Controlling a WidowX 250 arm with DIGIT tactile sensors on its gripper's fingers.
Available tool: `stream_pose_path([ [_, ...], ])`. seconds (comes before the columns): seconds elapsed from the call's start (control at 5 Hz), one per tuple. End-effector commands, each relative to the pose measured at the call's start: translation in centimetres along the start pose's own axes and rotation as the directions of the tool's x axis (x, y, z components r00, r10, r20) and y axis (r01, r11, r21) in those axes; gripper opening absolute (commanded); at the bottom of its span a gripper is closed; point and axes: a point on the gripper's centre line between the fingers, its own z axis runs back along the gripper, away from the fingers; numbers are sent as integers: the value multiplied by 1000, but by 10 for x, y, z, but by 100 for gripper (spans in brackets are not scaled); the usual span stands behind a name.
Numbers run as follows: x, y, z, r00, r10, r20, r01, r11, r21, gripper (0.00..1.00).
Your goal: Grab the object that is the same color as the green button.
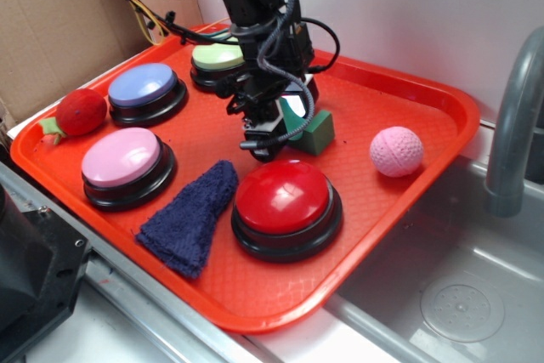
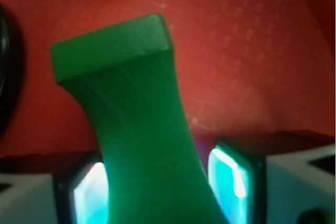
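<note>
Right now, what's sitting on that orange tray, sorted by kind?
Buttons: 4, green button, blue-lavender, pink, red
Green block: 1
Pink ball: 1
Blue cloth: 1
Red strawberry toy: 1
Total: 8

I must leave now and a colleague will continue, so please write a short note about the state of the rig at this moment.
Gripper: down on the tray, fingers on either side of the green block; actual contact cannot be confirmed.
Green block: on the tray beside the red button, in front of the green button.
Done: approach and alignment.
Left: confirm the grasp and lift the block.
</note>
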Motion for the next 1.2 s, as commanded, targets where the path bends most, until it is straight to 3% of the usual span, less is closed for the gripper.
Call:
stream_pose_path([
  [0.0,4,-2,66,924,374,-84,-366,926,96,0],
  [0.2,0,-10,96,796,591,-131,-577,806,129,0],
  [0.4,-12,-11,119,616,770,-168,-748,638,180,0],
  [0.6,-29,-10,140,414,904,-103,-875,427,227,0],
  [0.8,-42,-14,151,189,982,-14,-953,187,237,0],
  [1.0,-47,-13,148,-48,999,7,-970,-48,239,0],
])
